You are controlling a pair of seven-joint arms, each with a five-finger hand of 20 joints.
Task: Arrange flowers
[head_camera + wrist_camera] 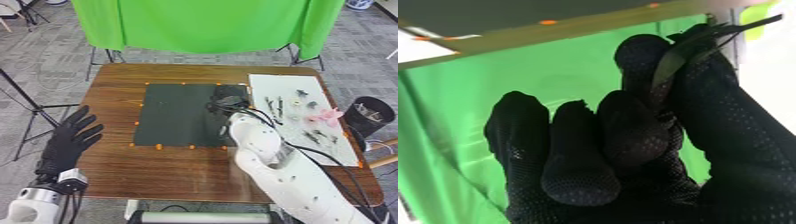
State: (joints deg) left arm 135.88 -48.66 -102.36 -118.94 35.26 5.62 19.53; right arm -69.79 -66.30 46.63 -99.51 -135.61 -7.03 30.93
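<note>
One mesh-gloved robot hand (227, 102) pinches a slender, leafy stem (670, 65)

The head view looks forward and down from the robot's head, set back enough to frame the brown table (114, 107) and surrounding floor (55, 56). The right wrist view faces along the right hand (229, 101) at close range, toward the green cloth (204, 25). Both views share that hand, the cloth and part of the dark mat (178, 115).
</note>
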